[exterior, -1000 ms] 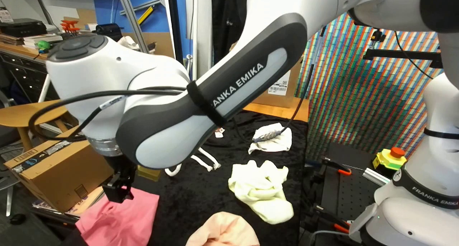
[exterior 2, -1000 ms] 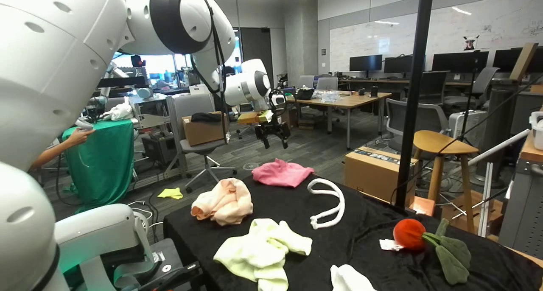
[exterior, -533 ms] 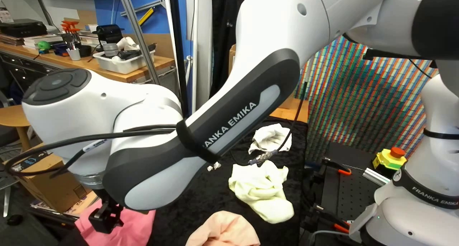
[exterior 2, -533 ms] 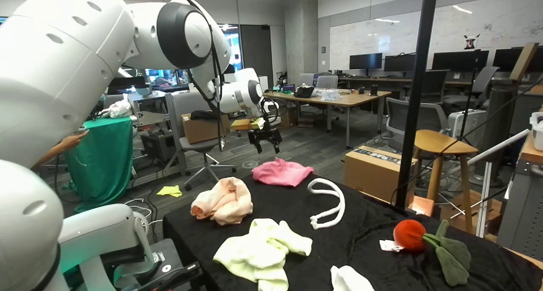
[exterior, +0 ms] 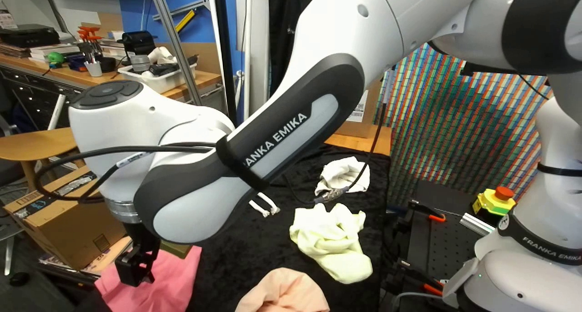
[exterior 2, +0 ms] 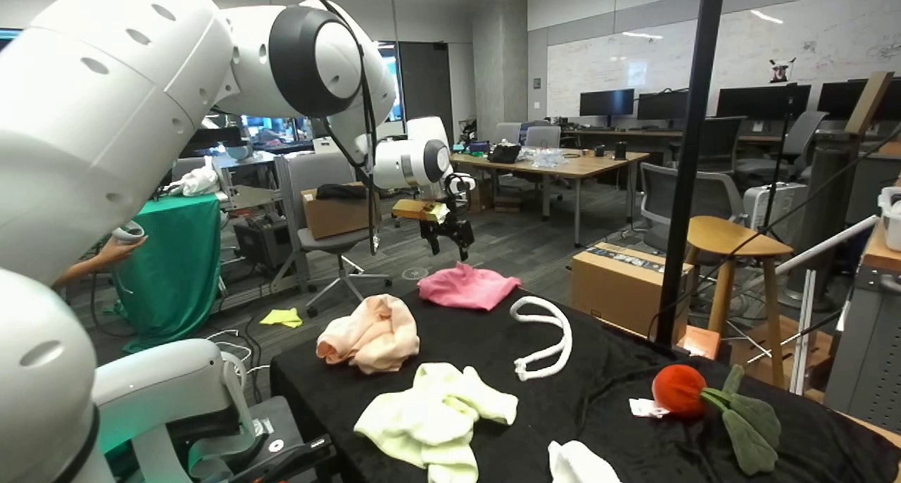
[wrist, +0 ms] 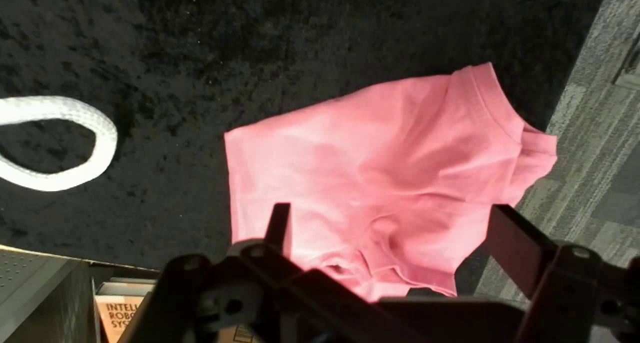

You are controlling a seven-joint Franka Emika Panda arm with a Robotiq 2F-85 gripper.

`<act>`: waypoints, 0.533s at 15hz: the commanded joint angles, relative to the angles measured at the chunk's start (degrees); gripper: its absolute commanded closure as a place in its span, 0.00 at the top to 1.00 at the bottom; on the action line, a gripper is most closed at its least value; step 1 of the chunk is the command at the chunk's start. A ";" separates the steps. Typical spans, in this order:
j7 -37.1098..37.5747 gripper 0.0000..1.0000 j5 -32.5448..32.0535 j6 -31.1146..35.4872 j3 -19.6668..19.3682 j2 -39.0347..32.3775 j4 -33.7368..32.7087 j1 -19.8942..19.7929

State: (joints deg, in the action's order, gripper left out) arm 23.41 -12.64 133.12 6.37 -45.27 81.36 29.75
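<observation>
Tool (wrist: 391, 215), jaws apart, lower than a second ago, above unmoved pink garment (wrist: 390, 148) on black cloth (wrist: 250, 38)

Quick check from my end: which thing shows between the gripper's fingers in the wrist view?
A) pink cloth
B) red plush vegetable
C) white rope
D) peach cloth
A: the wrist view shows the pink cloth across the open gap of the gripper, the white rope lying off at the picture's left.

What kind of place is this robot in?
Probably a robotics lab, maybe inside an office. There's a big white robot arm, several computer monitors, and a wide whiteboard behind them.
</observation>
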 commanded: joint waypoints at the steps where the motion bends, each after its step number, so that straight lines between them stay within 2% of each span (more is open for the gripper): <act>1: -4.65 1.00 3.51 0.68 1.37 -1.99 -1.24 -2.31; 4: -6.97 1.00 3.27 -1.75 0.75 -5.16 -4.92 -1.96; 8: -7.48 1.00 3.21 -1.74 0.33 -8.50 -7.34 -1.62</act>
State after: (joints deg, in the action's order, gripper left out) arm 17.69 -10.34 132.63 6.78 -50.39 78.61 27.95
